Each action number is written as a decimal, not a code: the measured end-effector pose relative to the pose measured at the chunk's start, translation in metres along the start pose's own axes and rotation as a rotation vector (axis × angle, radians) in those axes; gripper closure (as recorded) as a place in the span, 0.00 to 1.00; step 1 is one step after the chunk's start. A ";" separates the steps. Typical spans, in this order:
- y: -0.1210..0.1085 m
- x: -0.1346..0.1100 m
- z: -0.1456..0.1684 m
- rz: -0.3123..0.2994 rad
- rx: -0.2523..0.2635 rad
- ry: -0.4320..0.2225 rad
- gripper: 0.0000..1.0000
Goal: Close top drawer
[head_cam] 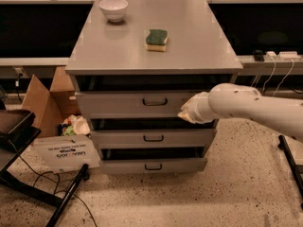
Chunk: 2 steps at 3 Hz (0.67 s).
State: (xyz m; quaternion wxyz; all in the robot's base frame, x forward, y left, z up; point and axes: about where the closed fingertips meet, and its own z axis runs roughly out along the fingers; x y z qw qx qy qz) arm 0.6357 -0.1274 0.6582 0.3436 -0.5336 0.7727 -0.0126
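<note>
And there was the big grey cabinet point(189, 56) filling the middle of the shot, its flat top running back toward 12 o'clock. In from 3 o'clock came the thick white arm point(255, 109), reaching level across the cabinet's front. The top drawer point(118, 104), tallest panel of the three, sat directly under the tabletop with a dark gap showing above its front edge. Below it, toward 6 o'clock, the middle drawer point(118, 139) and the bottom drawer point(118, 166) each had a dark slot above them too. Off at 9 o'clock from the drawers stood an open cardboard box point(40, 103), with a white printed board point(66, 153) lying on the floor at its 6 o'clock. Up on the cabinet, a white bowl point(113, 8) sat at 11 o'clock from a green and yellow sponge point(156, 39). The gripper point(188, 112) was pressed right up at the 3 o'clock end of the top drawer's panel, and it stood about a third open, though whether it had hold of anything could not be told. The loop handle point(155, 101) lay at 9 o'clock from the gripper, apart from it.
</note>
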 end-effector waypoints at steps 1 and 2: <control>0.028 0.019 -0.046 -0.063 -0.038 0.175 0.89; 0.029 -0.009 -0.094 -0.144 -0.019 0.292 1.00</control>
